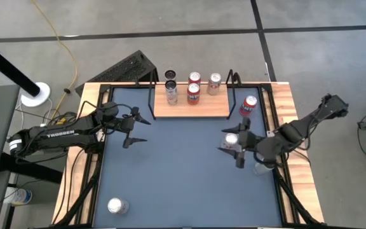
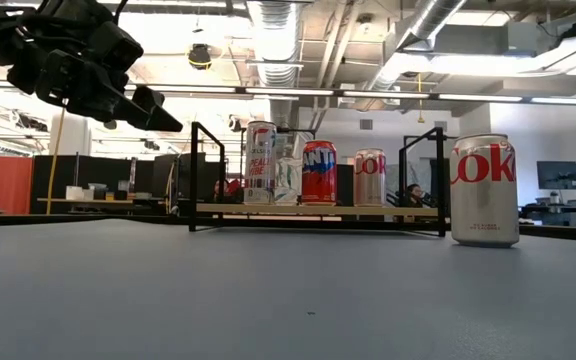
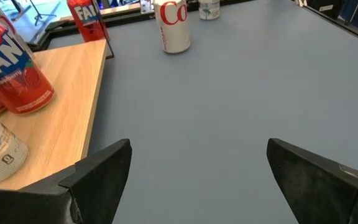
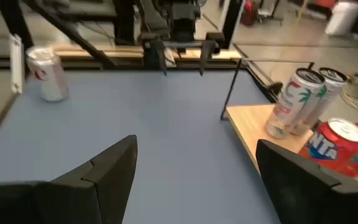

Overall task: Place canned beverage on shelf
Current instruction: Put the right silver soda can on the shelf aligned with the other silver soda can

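The shelf (image 1: 191, 107), a light-wood board on a black wire frame, stands at the table's far edge. Several cans stand upright on it, among them red ones (image 1: 193, 94) and a silver one (image 1: 215, 83). On the blue table, a silver Coke can (image 2: 483, 190) stands right of the middle. In the high view it shows under my right gripper (image 1: 226, 141), which hovers open above it. The right wrist view (image 4: 197, 174) shows nothing between the fingers. My left gripper (image 1: 138, 129) hangs open and empty beside the shelf's left end.
A red can (image 1: 249, 105) stands on the table just right of the shelf. Another silver can (image 1: 116, 205) stands near the table's near-left corner. A silver can sits by the right wooden rail. Bare blue tabletop (image 1: 183, 172) lies between the arms.
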Controlling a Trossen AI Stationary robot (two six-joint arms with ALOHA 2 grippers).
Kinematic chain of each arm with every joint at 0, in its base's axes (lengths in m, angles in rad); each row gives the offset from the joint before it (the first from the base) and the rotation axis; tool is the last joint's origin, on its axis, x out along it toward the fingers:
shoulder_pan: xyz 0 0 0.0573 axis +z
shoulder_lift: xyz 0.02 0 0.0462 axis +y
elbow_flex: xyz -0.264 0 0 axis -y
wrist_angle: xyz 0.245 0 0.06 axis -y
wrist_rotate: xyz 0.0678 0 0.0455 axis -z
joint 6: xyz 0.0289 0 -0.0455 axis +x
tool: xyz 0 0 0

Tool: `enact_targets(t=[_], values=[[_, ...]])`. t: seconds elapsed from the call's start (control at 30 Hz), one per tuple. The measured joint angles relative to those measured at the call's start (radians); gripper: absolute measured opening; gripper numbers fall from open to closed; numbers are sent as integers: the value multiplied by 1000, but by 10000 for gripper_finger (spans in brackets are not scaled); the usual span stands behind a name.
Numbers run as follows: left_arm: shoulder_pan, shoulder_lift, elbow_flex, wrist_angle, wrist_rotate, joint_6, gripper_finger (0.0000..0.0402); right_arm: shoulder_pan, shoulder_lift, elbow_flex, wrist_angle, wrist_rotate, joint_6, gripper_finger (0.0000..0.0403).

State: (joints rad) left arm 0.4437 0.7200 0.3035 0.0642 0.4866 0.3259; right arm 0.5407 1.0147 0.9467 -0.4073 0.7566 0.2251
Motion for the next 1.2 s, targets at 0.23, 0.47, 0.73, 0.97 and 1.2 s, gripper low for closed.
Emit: enact_targets(t=[0.23, 0.47, 0.73, 0.97, 1.2], values=[[0, 0, 0, -1, 0, 2, 364, -9, -137, -185, 135, 2, -16, 321], [0, 0, 0, 0, 0, 2, 364, -73, -148, -219, 75, 28, 116, 321], [0, 0, 0, 0, 0, 3, 364, -122, -144, -217, -34, -46, 253, 321], [0, 0, 0, 2, 0, 4, 364, -238, -98, -78, -302, -251, 523, 321], [0, 0, 0, 5, 0, 6, 364, -393, 65, 139, -689, -469, 692, 321]])
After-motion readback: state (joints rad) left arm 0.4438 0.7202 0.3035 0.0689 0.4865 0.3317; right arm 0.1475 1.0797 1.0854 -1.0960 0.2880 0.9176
